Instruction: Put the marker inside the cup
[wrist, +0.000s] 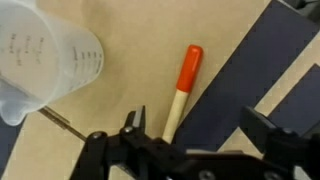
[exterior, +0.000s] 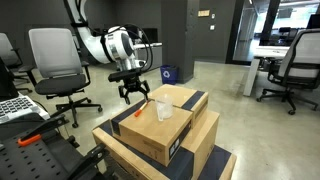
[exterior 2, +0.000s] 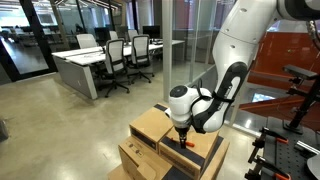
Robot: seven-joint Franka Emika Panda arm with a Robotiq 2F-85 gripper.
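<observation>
Wrist view: the marker lies flat on the cardboard box, its orange cap toward the upper centre of the frame.
Cup: the clear cup sits in the upper left of the frame, apart from the marker; nothing shows inside it.
Gripper: the gripper fills the bottom edge with its fingers spread wide. The marker's lower end lies between them; I cannot tell whether it touches either.
Exterior views: in both exterior views the gripper hangs low over the box top, with the cup visible beside it only in the first.
Done: 0 of 2 stages, by my judgement; only the approach is in place.
Left: grasp and lift the marker, then carry it to the cup and release it.
</observation>
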